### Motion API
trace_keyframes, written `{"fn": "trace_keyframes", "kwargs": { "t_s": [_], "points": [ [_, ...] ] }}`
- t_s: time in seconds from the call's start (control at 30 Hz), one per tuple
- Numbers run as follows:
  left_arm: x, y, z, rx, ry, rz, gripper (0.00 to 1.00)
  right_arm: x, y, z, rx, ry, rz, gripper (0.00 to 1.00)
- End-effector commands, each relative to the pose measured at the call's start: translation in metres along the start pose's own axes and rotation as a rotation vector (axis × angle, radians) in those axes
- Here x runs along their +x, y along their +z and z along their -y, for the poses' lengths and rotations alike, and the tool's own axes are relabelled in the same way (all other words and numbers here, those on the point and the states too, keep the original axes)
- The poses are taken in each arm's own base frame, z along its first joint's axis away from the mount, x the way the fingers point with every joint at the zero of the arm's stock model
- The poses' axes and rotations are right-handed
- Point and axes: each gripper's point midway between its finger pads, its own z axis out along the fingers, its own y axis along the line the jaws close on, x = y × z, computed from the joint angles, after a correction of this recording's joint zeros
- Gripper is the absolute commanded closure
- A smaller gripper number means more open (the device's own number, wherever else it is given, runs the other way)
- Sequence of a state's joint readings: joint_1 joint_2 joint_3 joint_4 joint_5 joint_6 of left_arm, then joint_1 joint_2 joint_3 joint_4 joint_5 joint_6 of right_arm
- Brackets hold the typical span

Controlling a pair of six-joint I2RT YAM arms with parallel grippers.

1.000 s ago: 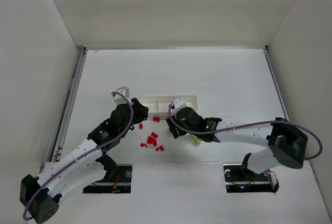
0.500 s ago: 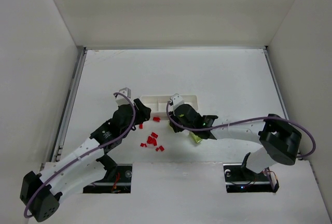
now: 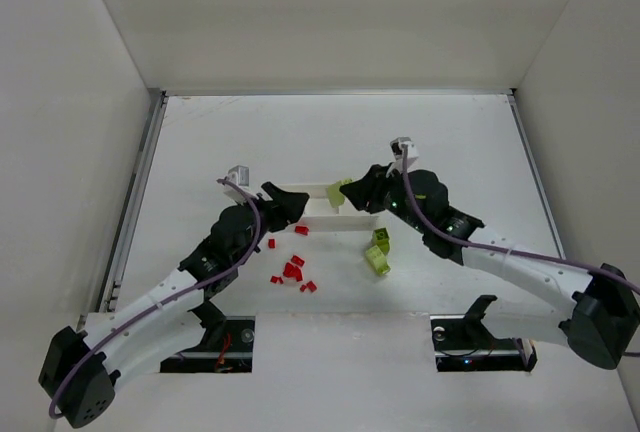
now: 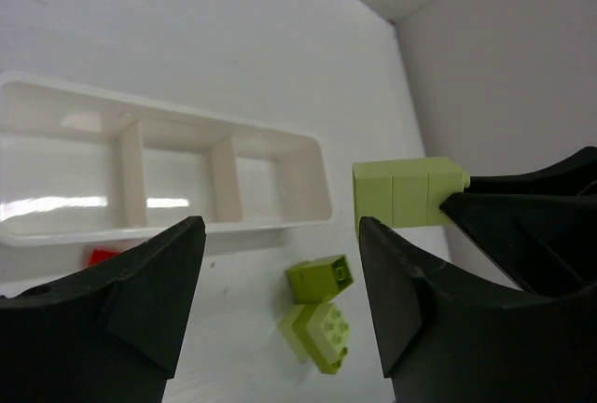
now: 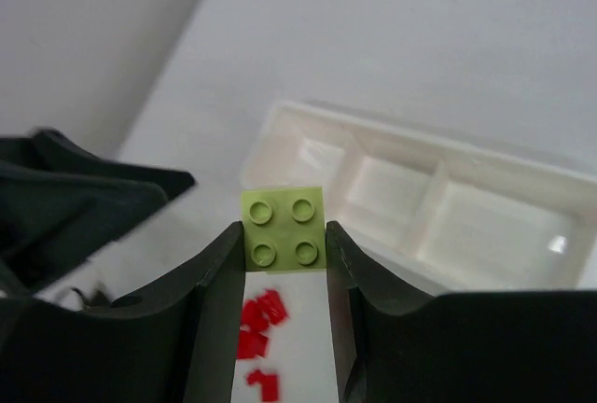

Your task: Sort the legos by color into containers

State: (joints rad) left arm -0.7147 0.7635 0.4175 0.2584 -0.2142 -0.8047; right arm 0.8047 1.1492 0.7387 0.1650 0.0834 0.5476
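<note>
Right wrist view: right jaws pinch a yellow-green brick [image 5: 284, 227], tray [image 5: 428, 207] at one o'clock; centre it over a compartment before releasing. Left jaws gape empty.

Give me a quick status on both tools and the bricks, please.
Left tool open, empty, beside tray. Right tool shut on green brick, near tray. Tray empty; red bricks loose.

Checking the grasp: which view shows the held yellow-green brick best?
Right wrist: the brick fills the centre, studs visible, pinched between both fingers. Left wrist shows its side; top external only a small speck.
</note>
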Motion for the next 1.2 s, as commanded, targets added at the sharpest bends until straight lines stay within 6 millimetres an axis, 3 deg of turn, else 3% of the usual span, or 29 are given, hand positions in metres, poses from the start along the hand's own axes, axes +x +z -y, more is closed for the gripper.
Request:
{"fn": "trace_keyframes", "kwargs": {
  "t_s": [0.0, 0.1, 0.23, 0.47, 0.6, 1.17],
  "points": [
    [-0.034, -0.008, 0.055, 0.245, -0.150, 0.137, 0.35, -0.033, -0.001, -0.042, -0.198, 0.237, 0.082, 0.80],
    [-0.044, -0.011, 0.064, 0.313, -0.226, 0.183, 0.35, -0.053, -0.001, -0.051, -0.267, 0.374, 0.123, 0.81],
    [-0.054, -0.016, 0.070, 0.378, -0.297, 0.223, 0.34, -0.066, 0.003, -0.055, -0.347, 0.519, 0.146, 0.81],
    [-0.060, -0.018, 0.075, 0.437, -0.356, 0.247, 0.34, -0.071, 0.008, -0.061, -0.460, 0.702, 0.139, 0.80],
    [-0.067, -0.017, 0.077, 0.448, -0.374, 0.264, 0.35, -0.063, 0.016, -0.065, -0.503, 0.787, 0.092, 0.81],
    [-0.066, 0.005, 0.069, 0.395, -0.383, 0.230, 0.41, -0.062, 0.017, -0.074, -0.555, 0.816, 0.103, 0.80]
  ]
}}
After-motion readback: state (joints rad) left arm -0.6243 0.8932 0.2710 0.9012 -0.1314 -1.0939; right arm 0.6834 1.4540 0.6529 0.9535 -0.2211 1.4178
